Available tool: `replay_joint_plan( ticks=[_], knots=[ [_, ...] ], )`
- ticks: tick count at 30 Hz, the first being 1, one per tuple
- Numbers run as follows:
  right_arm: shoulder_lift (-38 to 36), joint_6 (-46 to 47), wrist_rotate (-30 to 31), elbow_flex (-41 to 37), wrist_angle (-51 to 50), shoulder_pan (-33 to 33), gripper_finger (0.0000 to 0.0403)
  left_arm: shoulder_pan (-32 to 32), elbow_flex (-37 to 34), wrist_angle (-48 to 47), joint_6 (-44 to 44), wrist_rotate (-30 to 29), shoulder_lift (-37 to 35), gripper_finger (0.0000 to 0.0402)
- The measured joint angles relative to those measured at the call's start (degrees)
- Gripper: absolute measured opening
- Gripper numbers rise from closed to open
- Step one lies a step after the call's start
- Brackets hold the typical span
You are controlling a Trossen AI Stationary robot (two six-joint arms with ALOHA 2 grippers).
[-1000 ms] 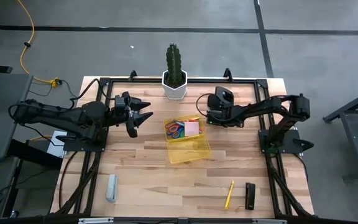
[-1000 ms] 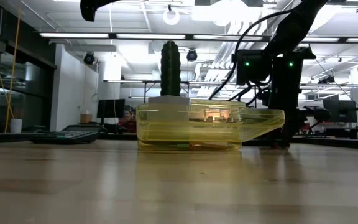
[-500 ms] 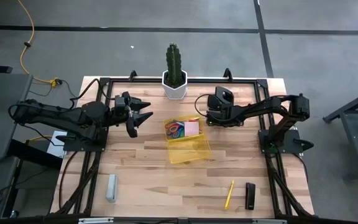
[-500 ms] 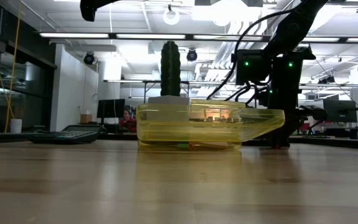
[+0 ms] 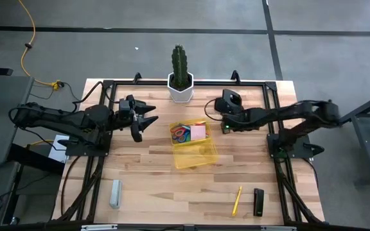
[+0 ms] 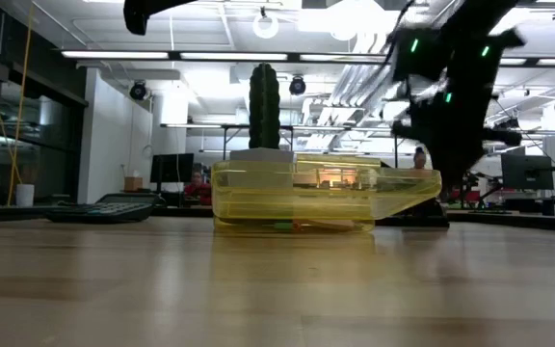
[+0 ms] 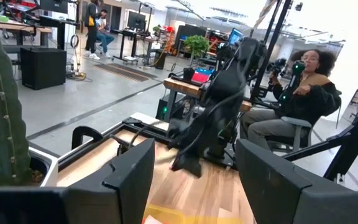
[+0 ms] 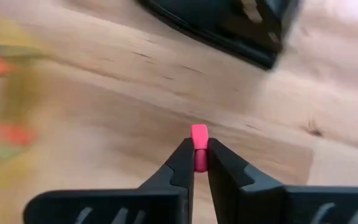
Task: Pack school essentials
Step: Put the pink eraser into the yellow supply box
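A yellow see-through box (image 5: 193,144) sits mid-table. Red- and blue-handled scissors (image 5: 180,133) and a pink sticky-note pad (image 5: 199,131) lie in its far part. A yellow pencil (image 5: 237,200) lies on the wood near the near right corner. My right gripper (image 5: 220,122) hovers just right of the box's far end, shut on a tiny pink-red piece (image 8: 199,140). In the low view the right arm (image 6: 451,77) is raised and blurred. My left gripper (image 5: 149,120) waits open, left of the box and above the table. My right gripper pinches the tiny pink-red piece (image 8: 199,149) between its two fingertips (image 8: 182,165). The piece's end pokes out past the tips. The fingers point down at a slant toward the wood, and the piece is lifted clear of the table.
A potted cactus (image 5: 180,70) stands at the far edge behind the box. A grey oblong block (image 5: 115,194) lies near the near left corner, and a black oblong thing (image 5: 258,201) beside the pencil. A flat black object (image 8: 229,31) shows beyond the right fingers. A seated person (image 7: 303,93) is beyond the table.
My right arm has swung: its elbow has moved toward the table's right edge and the arm has risen in the low view. The gripper has drawn a little away from the yellow box's far right corner. The box and its contents have stayed put.
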Motion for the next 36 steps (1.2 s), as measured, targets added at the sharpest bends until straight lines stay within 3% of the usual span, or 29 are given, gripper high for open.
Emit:
replay_joint_plan(
  ticks=[4, 9, 15, 18, 28, 32, 36],
  knots=[
    [-9.1, -8.0, 0.4, 0.0, 4.6, 3.6, 0.0019, 0.0, 0.0, -0.2, -0.9, 0.0, 0.0, 0.0211],
    [-18.0, -22.5, -2.4, 0.1, 23.3, 6.2, 0.0019, 0.0, 0.0, -0.1, -0.9, 0.0, 0.0, 0.0211],
    [-20.2, -44.3, -16.0, 0.2, 48.8, 6.1, 0.0019, 0.0, 0.0, 1.0, -2.7, 1.3, 0.0, 0.0211],
    [-19.7, -50.7, -22.5, 0.3, 57.9, 6.2, 0.0019, 0.0, 0.0, 2.4, -3.9, 4.4, 0.0, 0.0211],
    [-19.7, -50.9, -24.8, 0.3, 60.6, 6.1, 0.0019, 0.0, 0.0, 3.0, -3.9, 6.1, 0.0, 0.0211],
    [-19.3, -40.4, -19.3, 0.4, 59.4, 6.0, 0.0019, 0.0, 0.0, 3.0, -3.9, 6.1, 0.0, 0.0211],
    [-14.7, -33.6, -17.0, 3.9, 45.0, 3.7, 0.0019, 0.0, 0.0, 3.0, -4.1, 6.1, 0.0, 0.0211]
  ],
)
